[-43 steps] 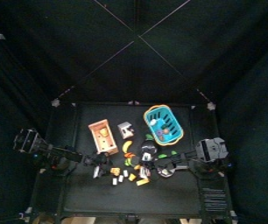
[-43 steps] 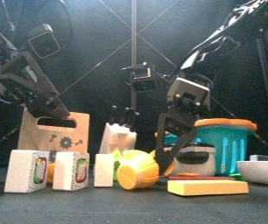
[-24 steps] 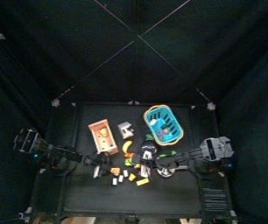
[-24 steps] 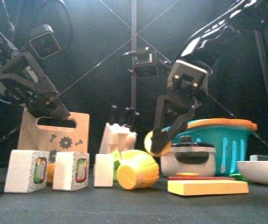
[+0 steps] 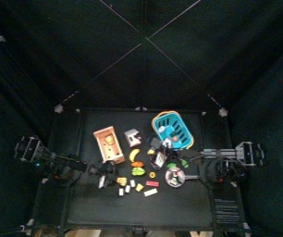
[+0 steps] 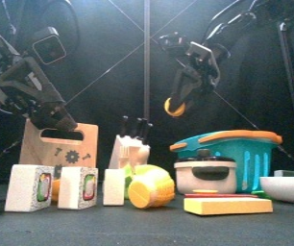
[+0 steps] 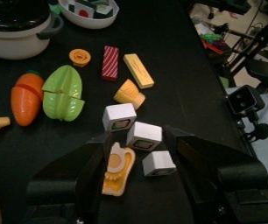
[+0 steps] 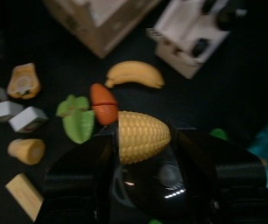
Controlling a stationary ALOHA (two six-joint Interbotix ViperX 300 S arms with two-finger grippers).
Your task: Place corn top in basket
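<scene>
The right gripper (image 8: 144,157) pinches the corn top (image 8: 144,136) between its fingers and holds it high in the air, above and a little to the side of the turquoise basket (image 6: 250,159). The carry appears underway; the next move calls for travelling over the basket's open mouth, lowering, then spreading the fingers. Open air surrounds the lifted piece. A pot (image 6: 207,174) stands against the basket's front. The left gripper (image 7: 130,179) hovers with fingers spread over small blocks (image 7: 144,135) near the worktop's front.
</scene>
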